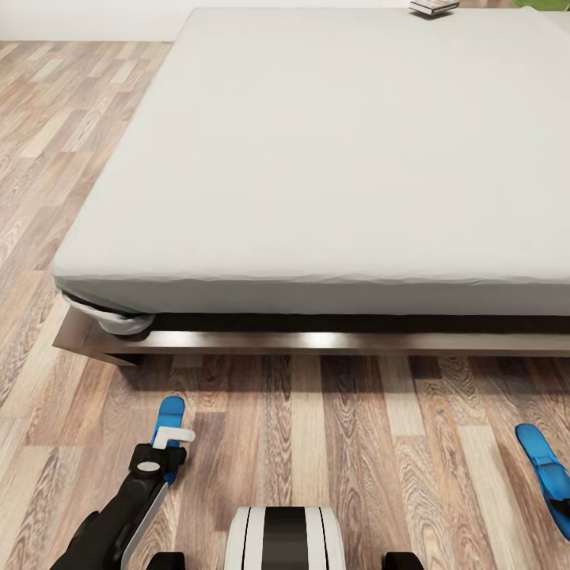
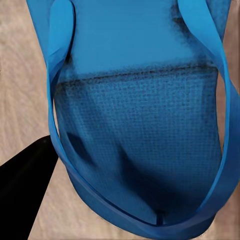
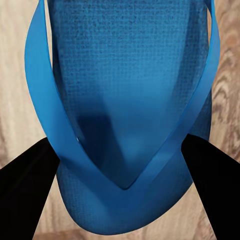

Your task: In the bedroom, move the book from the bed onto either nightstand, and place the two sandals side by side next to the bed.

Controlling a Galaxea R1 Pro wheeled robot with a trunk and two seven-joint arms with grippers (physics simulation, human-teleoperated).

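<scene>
Both blue sandals [image 1: 168, 418] [image 1: 546, 469] sit between gripper fingers, apparently pinched; lower them level onto the floor [image 1: 332, 443] beside the bed [image 1: 317, 158], touching.

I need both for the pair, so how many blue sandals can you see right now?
2. One sandal is held in the left gripper, before the bed's corner. The other sandal is held in the right gripper, far right, partly cut off.

Bedroom floor and wall.
Brown wood-plank floor [image 1: 332, 443], evenly lit; strip of white wall [image 1: 87, 20] along the far edge.
</scene>
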